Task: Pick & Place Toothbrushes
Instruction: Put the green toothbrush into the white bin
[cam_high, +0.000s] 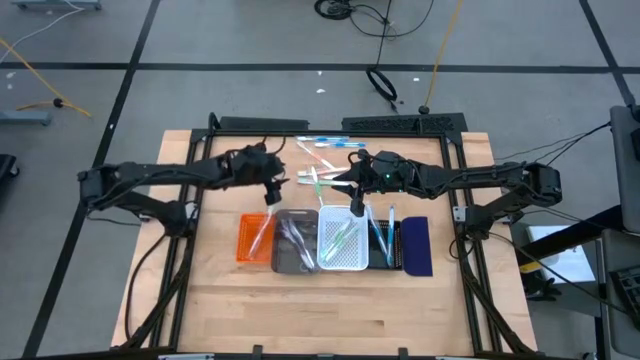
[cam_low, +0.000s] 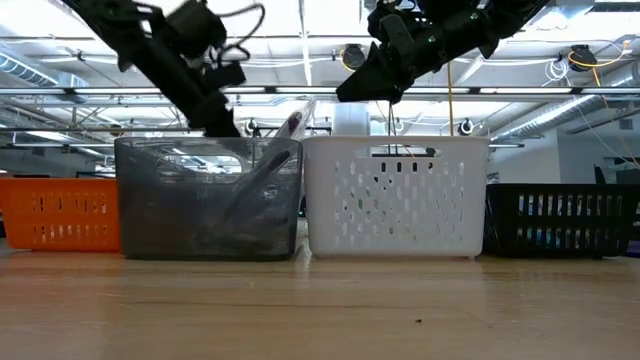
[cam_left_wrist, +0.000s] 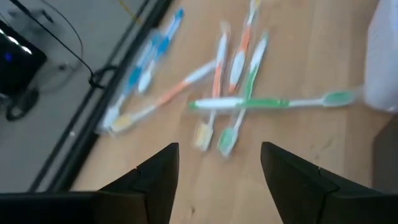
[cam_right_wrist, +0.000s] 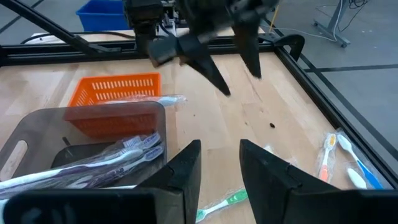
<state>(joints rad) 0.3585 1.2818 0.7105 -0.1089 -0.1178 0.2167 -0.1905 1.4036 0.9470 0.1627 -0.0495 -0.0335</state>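
Loose toothbrushes (cam_high: 318, 180) in green, orange, white and blue lie flat on the wood beyond the trays; the left wrist view shows them spread out, a green one (cam_left_wrist: 273, 102) lying across the others. My left gripper (cam_high: 272, 192) (cam_left_wrist: 217, 149) is open and empty, above the table between that pile and the orange tray (cam_high: 252, 238). My right gripper (cam_high: 354, 205) (cam_right_wrist: 221, 146) is open and empty over the far edge of the white tray (cam_high: 342, 243). Sorted toothbrushes lie in the trays: purple-white ones in the grey tray (cam_right_wrist: 124, 152), green ones in the white tray.
Five trays stand side by side mid-table: orange, grey (cam_high: 295, 243), white, black (cam_high: 385, 245), navy (cam_high: 417, 245). More blue toothbrushes (cam_high: 325, 142) lie near the table's far edge. The two grippers hang close together; my left one (cam_right_wrist: 239, 81) shows in the right wrist view. Bare wood lies on the near side.
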